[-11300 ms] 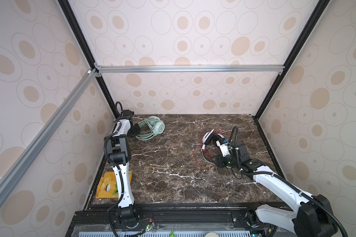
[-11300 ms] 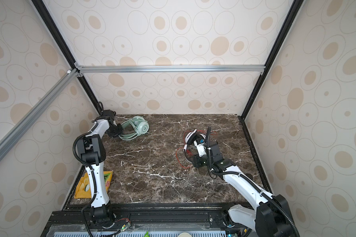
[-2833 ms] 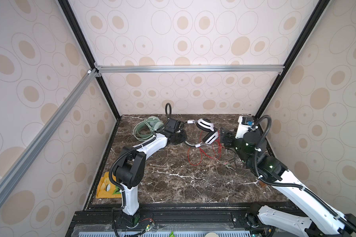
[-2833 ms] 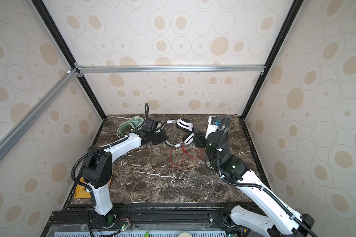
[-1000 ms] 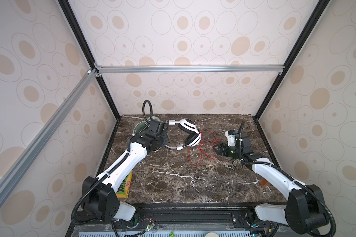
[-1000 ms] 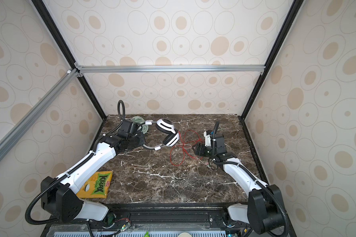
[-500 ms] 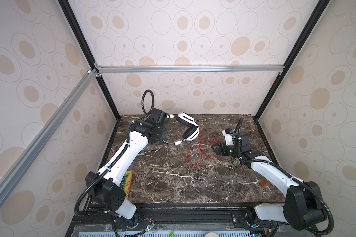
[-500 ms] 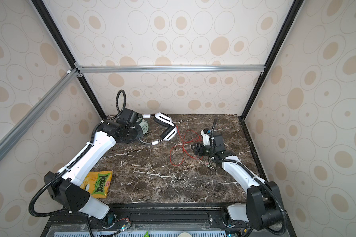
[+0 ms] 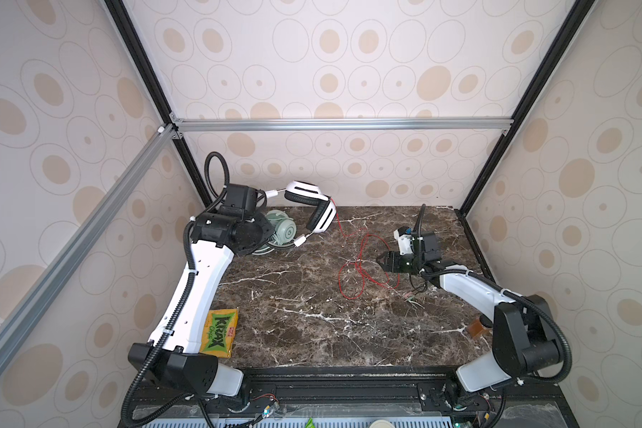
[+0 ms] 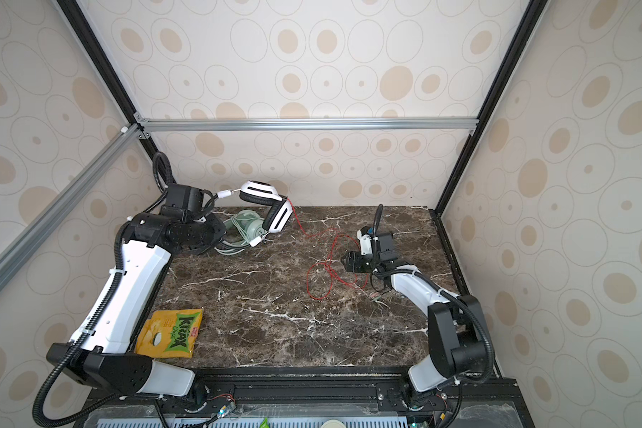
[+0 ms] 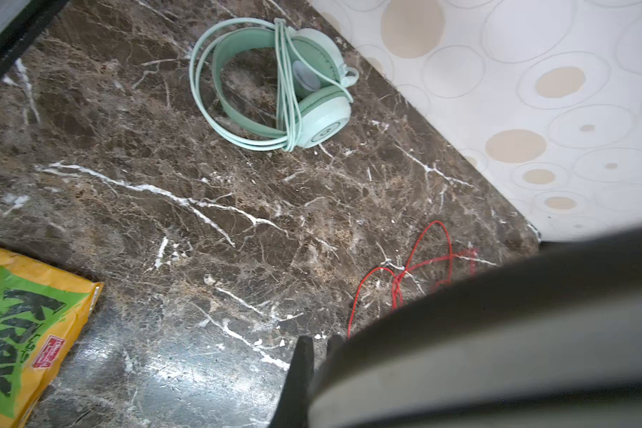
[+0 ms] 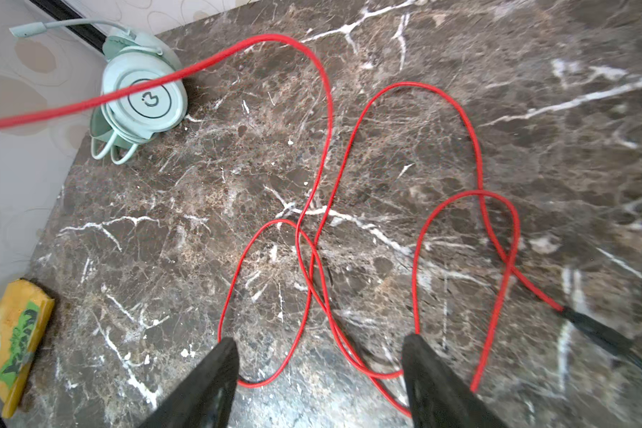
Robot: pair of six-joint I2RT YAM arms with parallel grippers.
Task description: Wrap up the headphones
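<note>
White-and-black headphones (image 9: 312, 202) aloft over the bench's (image 9: 293, 315) far-left corner, left gripper (image 11: 318, 344) clamped on them, right gripper (image 12: 319, 341) agape, empty, over red cord (image 12: 479, 192)

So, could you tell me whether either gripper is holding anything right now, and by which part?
The left gripper holds the white-and-black headphones by their grey headband. The right gripper is open above the red cord, holding nothing.

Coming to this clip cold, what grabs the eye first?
The white-and-black headphones hang in the air at the back left, clamped by the left gripper. Their red cord trails down into loose loops on the marble table, right by the open right gripper.
</note>
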